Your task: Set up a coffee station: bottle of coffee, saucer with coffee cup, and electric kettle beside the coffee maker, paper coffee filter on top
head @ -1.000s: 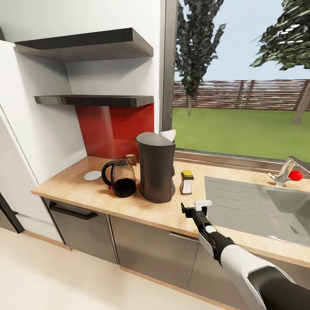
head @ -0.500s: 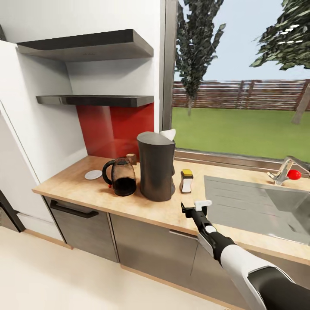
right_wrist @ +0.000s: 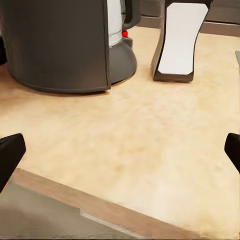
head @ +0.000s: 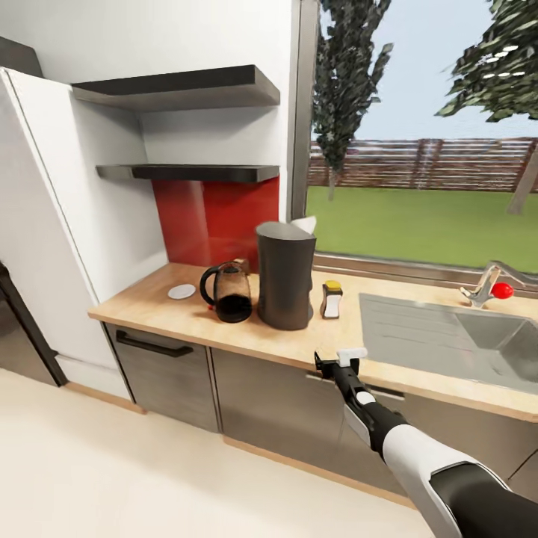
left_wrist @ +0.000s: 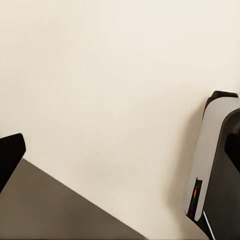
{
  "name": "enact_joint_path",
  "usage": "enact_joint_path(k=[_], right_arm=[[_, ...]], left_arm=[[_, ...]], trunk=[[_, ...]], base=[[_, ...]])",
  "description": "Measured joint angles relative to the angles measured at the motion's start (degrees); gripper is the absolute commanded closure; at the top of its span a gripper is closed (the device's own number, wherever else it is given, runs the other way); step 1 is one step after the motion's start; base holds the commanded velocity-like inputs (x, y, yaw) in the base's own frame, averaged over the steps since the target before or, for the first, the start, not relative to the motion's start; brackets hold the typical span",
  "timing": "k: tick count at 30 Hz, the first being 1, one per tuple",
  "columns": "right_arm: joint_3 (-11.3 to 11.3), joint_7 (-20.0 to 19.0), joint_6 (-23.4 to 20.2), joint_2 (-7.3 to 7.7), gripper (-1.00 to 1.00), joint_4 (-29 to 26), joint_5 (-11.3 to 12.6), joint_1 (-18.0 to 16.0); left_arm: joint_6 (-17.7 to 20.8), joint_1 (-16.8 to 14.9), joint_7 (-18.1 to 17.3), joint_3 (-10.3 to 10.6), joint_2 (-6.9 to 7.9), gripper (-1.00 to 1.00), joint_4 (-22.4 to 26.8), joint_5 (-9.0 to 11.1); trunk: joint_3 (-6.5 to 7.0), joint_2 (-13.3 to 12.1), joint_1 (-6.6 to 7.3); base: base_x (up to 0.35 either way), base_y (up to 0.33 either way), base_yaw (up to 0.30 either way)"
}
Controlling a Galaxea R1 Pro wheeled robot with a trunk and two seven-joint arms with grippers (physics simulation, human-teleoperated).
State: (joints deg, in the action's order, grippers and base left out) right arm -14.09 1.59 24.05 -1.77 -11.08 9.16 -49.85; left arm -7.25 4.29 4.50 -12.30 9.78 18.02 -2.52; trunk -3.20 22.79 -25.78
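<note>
The right claw (head: 338, 361) hangs in front of the bench (head: 299, 345) edge, fingers spread apart and holding nothing. Just beyond it and slightly to its left stands the bottle of coffee (head: 330, 299), and left of that the coffee maker (head: 285, 275) with the paper coffee filter (head: 304, 223) on its top. Further left of the claw, the electric kettle (head: 227, 293) touches or nearly touches the coffee maker, and the saucer (head: 181, 291) lies bare beyond the kettle. The sink (head: 456, 342) lies to the claw's right. The kitchen shelf (head: 194, 172) hangs on the wall high above. The left claw is apart.
</note>
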Motion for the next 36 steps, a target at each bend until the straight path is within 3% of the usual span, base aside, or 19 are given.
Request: enact_joint_path(k=[5,13,20,22,27,36], right_arm=[[0.00,0.00,0.00,-0.06,-1.00,-0.05,0.01,0.00],[-0.09,-0.05,-0.18,-0.35,-1.00,0.31,-0.06,0.20],[-0.13,-0.36,-0.21,-3.14,-1.00,7.93,-0.32,1.63],[-0.11,-0.34,-0.23,-4.14,-1.00,8.75,-0.38,2.49],[-0.21,-0.39,-0.24,-7.61,-1.00,9.53,-0.60,8.61],[-0.14,-0.28,-1.45,-8.20,-1.00,9.60,-0.48,13.67]], left_arm=[[-0.04,0.00,0.01,0.00,0.04,-1.00,0.00,-0.01],[-0.05,0.00,0.00,0.00,0.00,-1.00,-0.01,-0.02],[-0.04,0.00,0.00,-0.01,-0.07,-1.00,-0.01,0.05],[-0.04,0.00,-0.04,-0.01,-0.08,-1.00,-0.01,0.05],[-0.06,0.00,-0.08,-0.08,-0.09,-1.00,0.00,0.05],[-0.11,0.00,-0.19,-0.10,-0.09,-1.00,-0.29,0.02]], trunk=[[0.07,0.01,0.01],[0.24,0.01,0.03],[0.25,0.01,0.03],[0.25,0.01,0.03],[0.25,0.01,0.03],[0.25,0.01,0.03]], base=[[-0.271,0.140,0.230],[-0.023,0.011,0.197],[0.000,0.000,0.017],[0.000,0.000,0.002],[0.000,0.000,0.000],[0.000,0.000,0.000]])
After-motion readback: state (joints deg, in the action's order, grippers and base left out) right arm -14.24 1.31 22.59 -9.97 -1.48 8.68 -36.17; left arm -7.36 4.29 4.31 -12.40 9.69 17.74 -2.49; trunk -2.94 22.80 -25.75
